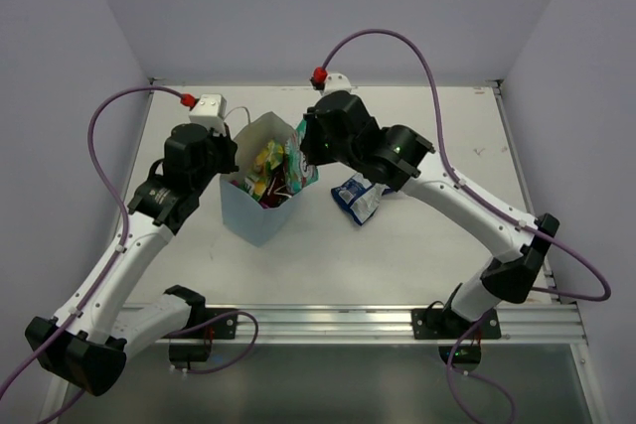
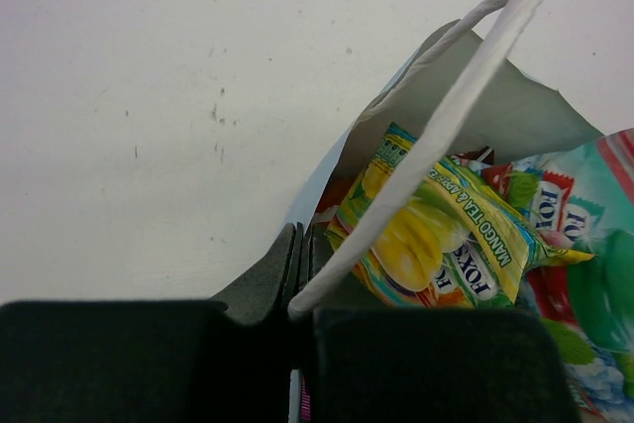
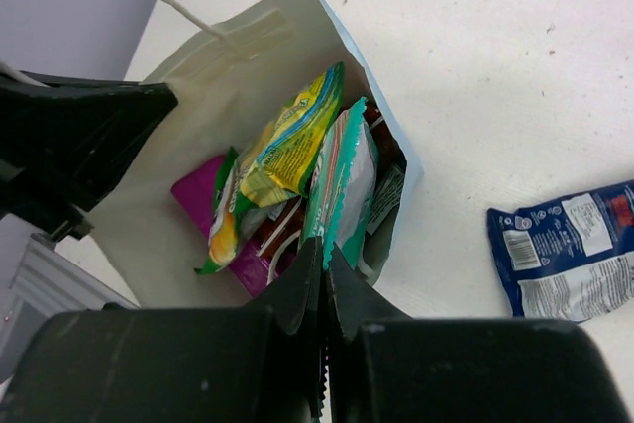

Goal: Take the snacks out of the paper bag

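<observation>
The light-blue paper bag [image 1: 253,217] stands open between the arms; its white inside [image 3: 198,96] shows in the right wrist view. My left gripper [image 2: 297,233] is shut on the bag's left wall, beside the white loop handle [image 2: 466,86]. My right gripper [image 3: 325,251] is shut on the top edge of the teal-green snack packet [image 3: 347,180], which is being lifted out of the bag. A yellow-green packet [image 3: 287,141], a magenta one [image 3: 198,190] and a red-white one [image 2: 540,200] lie inside. One blue-white packet [image 1: 358,198] lies on the table right of the bag.
The white table [image 1: 437,146] is walled at the back and both sides. Purple cables [image 1: 397,37] arch over the arms. A metal rail [image 1: 328,323] runs along the near edge between the arm bases.
</observation>
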Robot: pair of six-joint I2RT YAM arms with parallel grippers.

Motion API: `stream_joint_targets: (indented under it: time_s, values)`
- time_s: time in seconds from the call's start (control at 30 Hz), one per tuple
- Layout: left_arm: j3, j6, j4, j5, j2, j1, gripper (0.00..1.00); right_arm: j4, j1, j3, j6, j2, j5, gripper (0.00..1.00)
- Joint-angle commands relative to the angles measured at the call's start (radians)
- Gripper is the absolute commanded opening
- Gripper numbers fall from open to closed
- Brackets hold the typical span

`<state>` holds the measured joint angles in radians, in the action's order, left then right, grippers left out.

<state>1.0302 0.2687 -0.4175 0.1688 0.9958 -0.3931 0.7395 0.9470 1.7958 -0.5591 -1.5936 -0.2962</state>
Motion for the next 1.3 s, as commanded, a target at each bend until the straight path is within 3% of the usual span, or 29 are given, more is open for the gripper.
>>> stream_joint_targets:
  time_s: [0.0,0.27,0.37,0.5,0.7,0.8,0.93,1.0,1.13,1.2,1.27]
  values:
    - [0.054,-0.017,0.054,0.028,-0.006,0.0,0.0,-0.087,0.001,0.043,0.057,0.09,0.011,0.0]
    - [0.06,-0.036,0.051,0.057,-0.002,0.0,0.0,-0.163,-0.074,-0.015,0.102,0.268,-0.022,0.0]
    - [0.067,-0.039,0.048,0.055,0.004,0.0,0.0,-0.19,-0.178,-0.082,0.116,0.366,-0.049,0.0]
    - [0.07,-0.042,0.049,0.049,0.009,0.0,0.0,-0.196,-0.429,-0.162,0.101,0.419,0.011,0.0]
    - [0.074,-0.049,0.039,0.044,0.007,0.0,0.0,-0.368,-0.748,-0.312,0.033,0.341,0.216,0.0]
    - [0.071,-0.049,0.037,0.034,0.007,0.0,0.0,-0.49,-0.848,-0.361,-0.01,0.235,0.363,0.0]
    - [0.071,-0.054,0.033,0.017,0.006,0.0,0.0,-0.67,-0.928,-0.482,-0.096,0.135,0.533,0.0]
    - [0.074,-0.059,0.032,0.014,0.004,0.0,0.0,-0.773,-0.948,-0.593,-0.111,0.112,0.558,0.0]
    - [0.074,-0.072,0.042,-0.005,0.004,0.0,0.0,-0.819,-1.005,-0.762,-0.116,0.107,0.53,0.0]
    - [0.071,-0.079,0.043,-0.014,0.004,0.0,0.0,-0.752,-1.025,-0.818,-0.11,0.109,0.461,0.09]
    - [0.07,-0.089,0.046,-0.032,0.007,0.0,0.0,-0.672,-1.033,-0.835,-0.102,0.129,0.392,0.29]
